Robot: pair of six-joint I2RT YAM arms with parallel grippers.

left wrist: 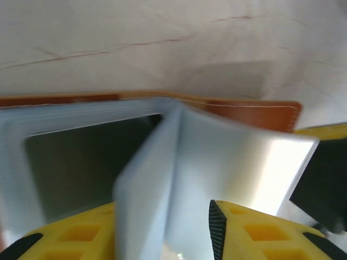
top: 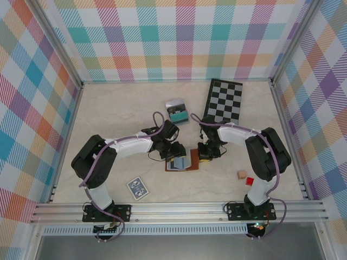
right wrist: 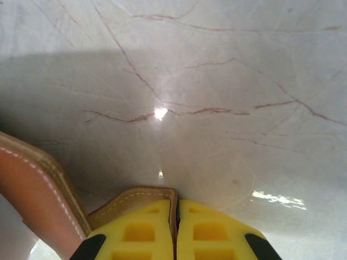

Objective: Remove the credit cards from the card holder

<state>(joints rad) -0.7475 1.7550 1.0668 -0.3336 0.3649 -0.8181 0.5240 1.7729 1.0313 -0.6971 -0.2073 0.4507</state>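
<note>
The brown leather card holder point(top: 182, 162) lies open on the table between the arms. In the left wrist view its blue-grey inner pockets point(left wrist: 238, 162) face me, and a dark grey-black credit card point(left wrist: 92, 168) sits in the left pocket. A blurred blue-grey leaf point(left wrist: 149, 184) stands up between the fingers of my left gripper point(left wrist: 161, 205); it rests by the left finger and a gap shows at the right pad. My right gripper point(right wrist: 176, 203) is shut on the holder's leather snap tab point(right wrist: 135, 199), low over the table at the holder's right end point(top: 205, 154).
A checkerboard point(top: 224, 101) lies at the back right, a grey-and-teal box point(top: 177, 110) behind the holder. A blue patterned deck point(top: 137, 188) lies at the front left. A tan block point(top: 241, 174) and a red block point(top: 249, 181) sit by the right arm's base.
</note>
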